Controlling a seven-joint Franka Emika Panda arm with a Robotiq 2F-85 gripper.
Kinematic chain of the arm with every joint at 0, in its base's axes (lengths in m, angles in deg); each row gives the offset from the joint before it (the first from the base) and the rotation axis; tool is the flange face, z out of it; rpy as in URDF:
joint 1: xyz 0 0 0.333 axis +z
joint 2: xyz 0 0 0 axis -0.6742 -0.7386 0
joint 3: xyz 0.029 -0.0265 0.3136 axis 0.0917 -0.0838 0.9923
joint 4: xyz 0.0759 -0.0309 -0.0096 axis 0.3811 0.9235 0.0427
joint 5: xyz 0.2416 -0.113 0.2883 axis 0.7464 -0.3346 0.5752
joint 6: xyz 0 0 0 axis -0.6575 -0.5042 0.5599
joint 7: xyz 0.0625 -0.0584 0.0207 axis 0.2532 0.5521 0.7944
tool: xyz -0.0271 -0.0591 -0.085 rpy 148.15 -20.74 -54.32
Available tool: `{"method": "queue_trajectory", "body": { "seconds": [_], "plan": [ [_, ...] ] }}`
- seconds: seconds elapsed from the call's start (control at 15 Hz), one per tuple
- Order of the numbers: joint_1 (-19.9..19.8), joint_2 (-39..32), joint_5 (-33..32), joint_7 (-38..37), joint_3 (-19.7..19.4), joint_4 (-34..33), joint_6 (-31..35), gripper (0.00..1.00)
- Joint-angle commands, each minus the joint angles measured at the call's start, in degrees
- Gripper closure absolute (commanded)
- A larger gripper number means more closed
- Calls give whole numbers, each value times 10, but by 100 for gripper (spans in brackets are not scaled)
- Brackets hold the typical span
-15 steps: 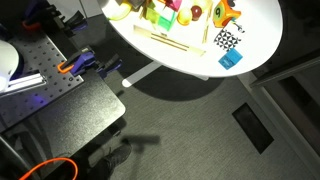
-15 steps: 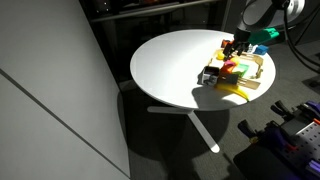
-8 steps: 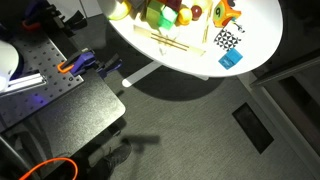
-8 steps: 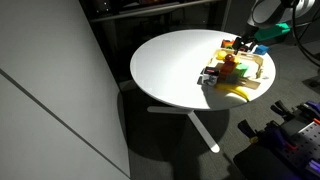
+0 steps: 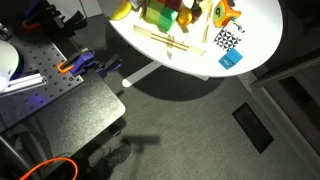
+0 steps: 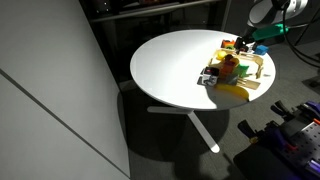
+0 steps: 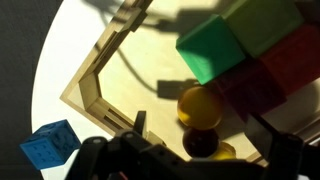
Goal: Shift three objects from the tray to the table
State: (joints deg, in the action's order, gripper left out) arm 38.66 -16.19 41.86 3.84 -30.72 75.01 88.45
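In the wrist view my gripper [image 7: 205, 138] hangs open over the pale wood tray [image 7: 95, 80]. A yellow ball [image 7: 198, 105] and a dark round piece [image 7: 197, 143] lie between its fingers [image 7: 139, 126], not gripped. A green block [image 7: 215, 45] and a red block [image 7: 290, 65] stand just beyond them in the tray. In an exterior view the gripper [image 6: 241, 46] hovers above the tray [image 6: 259, 72], which sits at the edge of the round white table [image 6: 170, 65]. A red piece [image 6: 228, 68] and a yellow piece [image 6: 235, 91] show in it.
A blue cube [image 7: 48, 150] sits on the table just outside the tray's corner. In an exterior view the blue cube [image 5: 231, 60] lies next to a black-and-white checkered piece [image 5: 227, 40]. A dark perforated metal bench [image 5: 60, 100] stands beside the table.
The gripper has drifted a little across the tray and stays open. Nothing has been picked up or moved.
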Motion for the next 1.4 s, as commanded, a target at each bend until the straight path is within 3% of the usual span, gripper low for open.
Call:
{"method": "queue_trajectory", "body": {
  "seconds": [0.0, 0.6, 1.33],
  "plan": [
    [-6, -43, 8, -15, -1, -59, -34, 0],
    [-19, -113, 26, -15, 5, -128, -39, 0],
    [-23, -148, 85, -21, 22, -164, -27, 0]
  ]
}}
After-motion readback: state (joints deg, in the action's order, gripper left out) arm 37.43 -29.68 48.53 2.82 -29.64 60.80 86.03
